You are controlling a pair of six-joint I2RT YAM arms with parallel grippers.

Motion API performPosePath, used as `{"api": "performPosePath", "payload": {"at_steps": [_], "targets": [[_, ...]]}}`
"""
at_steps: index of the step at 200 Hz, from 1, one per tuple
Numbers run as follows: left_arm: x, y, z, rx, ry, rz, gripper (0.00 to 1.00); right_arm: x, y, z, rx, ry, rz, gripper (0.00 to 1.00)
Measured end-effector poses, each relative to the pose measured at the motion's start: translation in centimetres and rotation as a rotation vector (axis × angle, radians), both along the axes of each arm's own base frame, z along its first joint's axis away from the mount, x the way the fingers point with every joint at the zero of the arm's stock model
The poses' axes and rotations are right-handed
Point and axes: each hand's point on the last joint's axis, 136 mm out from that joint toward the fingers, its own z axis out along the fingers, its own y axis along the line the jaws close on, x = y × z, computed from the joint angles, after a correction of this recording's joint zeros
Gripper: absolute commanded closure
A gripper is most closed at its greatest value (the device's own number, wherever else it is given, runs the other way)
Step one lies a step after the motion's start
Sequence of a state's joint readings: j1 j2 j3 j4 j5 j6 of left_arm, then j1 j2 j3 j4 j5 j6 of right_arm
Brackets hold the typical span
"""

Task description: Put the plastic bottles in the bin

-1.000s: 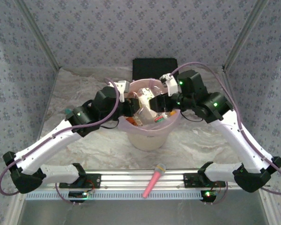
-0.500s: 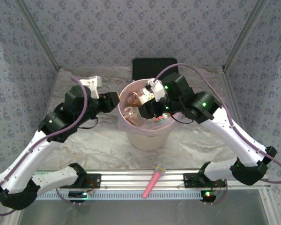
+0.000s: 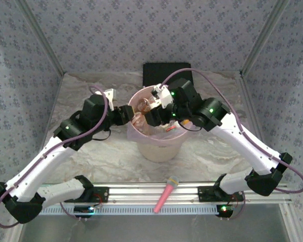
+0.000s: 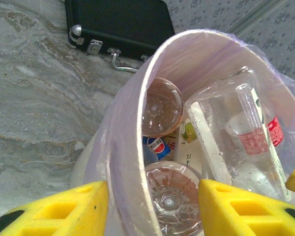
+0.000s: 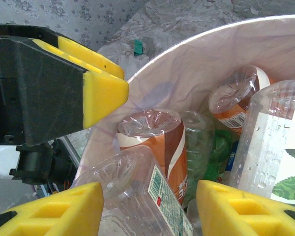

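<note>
The bin (image 3: 159, 148) stands mid-table, cream with a pink bag liner, and holds several plastic bottles. My left gripper (image 3: 125, 113) is open at its left rim. The rim (image 4: 152, 64) and a brown bottle's base (image 4: 169, 199) lie between the open jaws of the left gripper (image 4: 152, 189). My right gripper (image 3: 152, 117) hangs over the bin's opening. In its wrist view the right gripper (image 5: 148, 189) is open over a clear bottle (image 5: 147, 196) with a green-and-white label. That clear bottle (image 4: 236, 132) tilts into the bin. An orange-brown labelled bottle (image 5: 157, 135) stands base up beside it.
A flat black case (image 3: 166, 73) lies just behind the bin. A pink microphone-shaped stick (image 3: 165, 194) rests on the front rail. A small teal object (image 5: 137, 46) sits on the marble tabletop beyond the bin's rim (image 5: 187, 42). Patterned walls close in the table.
My left gripper opened, drew back left from the bin, then came back to its left rim. My right gripper moved left over the bin.
</note>
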State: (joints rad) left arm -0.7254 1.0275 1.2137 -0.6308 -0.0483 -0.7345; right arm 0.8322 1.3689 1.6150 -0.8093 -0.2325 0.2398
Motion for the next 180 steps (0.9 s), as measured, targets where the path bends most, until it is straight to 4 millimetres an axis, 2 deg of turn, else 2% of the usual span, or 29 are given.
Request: {"api": "performPosePath", "payload": {"at_steps": [17, 32, 49, 56, 66, 70, 75, 91, 103, 123, 136, 155, 180], "targets": [[0.2, 0.2, 0.0, 0.003, -0.002, 0.006, 0.43, 0.2, -0.3, 0.3, 0.001, -0.003, -0.008, 0.38], [0.5, 0.7, 0.4, 0.009, -0.012, 0.018, 0.33, 0.8, -1.1, 0.8, -0.004, -0.008, -0.038, 0.33], [1.0, 1.7, 1.7, 0.023, -0.047, 0.040, 0.24, 2.0, -2.4, 2.1, -0.001, -0.033, -0.091, 0.28], [1.3, 2.1, 2.4, 0.026, -0.069, 0.051, 0.16, 2.6, -3.0, 2.8, 0.004, -0.050, -0.117, 0.25], [1.8, 2.9, 3.5, 0.039, -0.107, 0.068, 0.01, 3.5, -4.0, 3.6, 0.011, -0.074, -0.153, 0.17], [2.0, 3.2, 3.8, 0.046, -0.120, 0.076, 0.00, 3.8, -4.6, 4.0, 0.014, -0.085, -0.171, 0.07], [2.3, 3.7, 4.2, 0.060, -0.140, 0.085, 0.00, 4.3, -5.4, 4.4, 0.020, -0.092, -0.200, 0.00], [3.4, 5.5, 4.7, 0.114, -0.186, 0.131, 0.00, 5.9, -8.7, 5.3, 0.025, -0.129, -0.302, 0.00], [4.4, 7.4, 4.4, 0.180, -0.208, 0.182, 0.00, 7.1, -12.3, 5.9, 0.024, -0.154, -0.412, 0.00], [6.0, 10.8, 2.4, 0.311, -0.221, 0.278, 0.00, 8.7, -18.8, 5.6, -0.003, -0.181, -0.618, 0.00], [6.9, 13.1, 0.1, 0.403, -0.210, 0.347, 0.00, 9.4, -22.9, 4.2, -0.034, -0.177, -0.749, 0.00], [7.5, 16.6, -4.3, 0.524, -0.155, 0.431, 0.00, 10.2, -27.9, 0.2, -0.095, -0.146, -0.912, 0.00], [7.1, 21.2, -10.0, 0.604, -0.060, 0.544, 0.00, 10.8, -32.0, -6.3, -0.181, -0.066, -1.041, 0.00]]}}
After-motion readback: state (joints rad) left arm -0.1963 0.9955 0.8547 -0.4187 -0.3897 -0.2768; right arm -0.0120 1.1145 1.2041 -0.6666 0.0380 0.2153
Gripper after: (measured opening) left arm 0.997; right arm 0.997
